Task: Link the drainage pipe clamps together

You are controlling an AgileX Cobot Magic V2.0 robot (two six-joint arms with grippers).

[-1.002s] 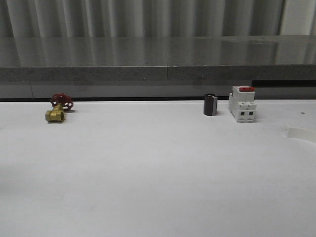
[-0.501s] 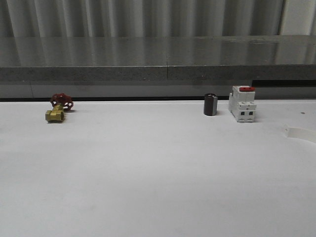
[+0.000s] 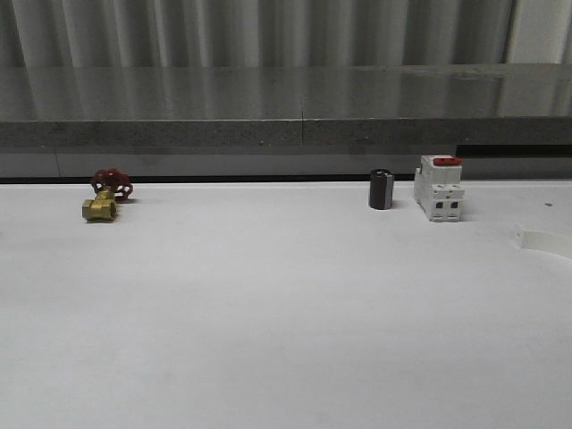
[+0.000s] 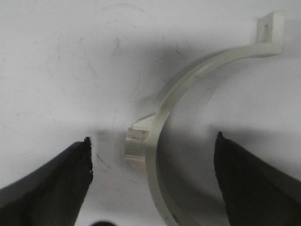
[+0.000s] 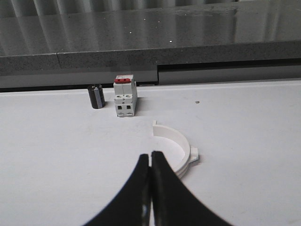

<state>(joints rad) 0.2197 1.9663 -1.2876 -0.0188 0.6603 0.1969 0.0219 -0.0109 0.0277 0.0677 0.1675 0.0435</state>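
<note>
One white half-ring drainage pipe clamp (image 4: 203,69) lies flat on the white table, its outer tab toward one finger. My left gripper (image 4: 153,141) hangs open just above it, and the curved band runs between the two dark fingers (image 4: 51,183) without touching either. A second white clamp (image 5: 178,147) rests on the table just beyond and slightly to one side of my right gripper (image 5: 150,157), which is shut with nothing in it. In the front view that clamp (image 3: 543,239) shows partly at the right edge.
At the back of the table stand a white breaker with a red top (image 3: 439,188), a short black cylinder (image 3: 381,189) beside it, and a brass valve with a red handle (image 3: 100,200) far left. A grey ledge (image 3: 286,134) runs behind the table.
</note>
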